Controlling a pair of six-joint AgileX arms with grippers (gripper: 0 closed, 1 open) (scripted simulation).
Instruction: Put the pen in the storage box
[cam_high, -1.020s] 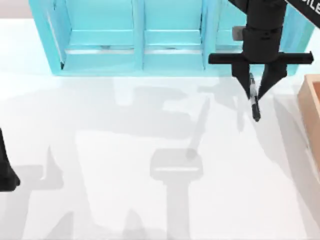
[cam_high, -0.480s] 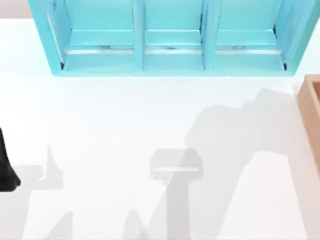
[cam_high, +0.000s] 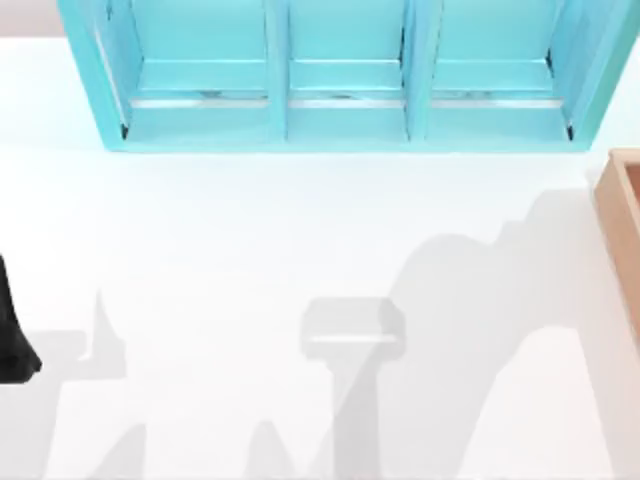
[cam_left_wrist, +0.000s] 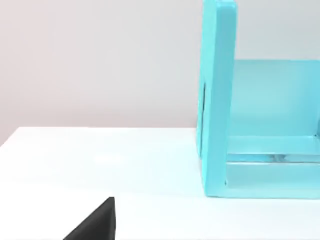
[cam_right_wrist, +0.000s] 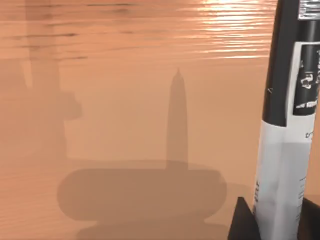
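The pen, black with a white-grey printed label, stands upright and close up in the right wrist view. My right gripper is shut on it, with a dark fingertip on either side of its lower end. Behind the pen lies the tan wooden surface of the storage box, where the pen's tapered shadow falls. In the top view one thick wall of the storage box shows at the table's right edge. My left arm stays parked at the table's left edge.
A big turquoise three-compartment shelf unit stands along the back of the white table; its side wall is in the left wrist view. Arm shadows cross the table's middle and right.
My right arm, which held the pen in front of the shelf's right end a second ago, has left the top view. Its shadow has slid rightward toward the storage box.
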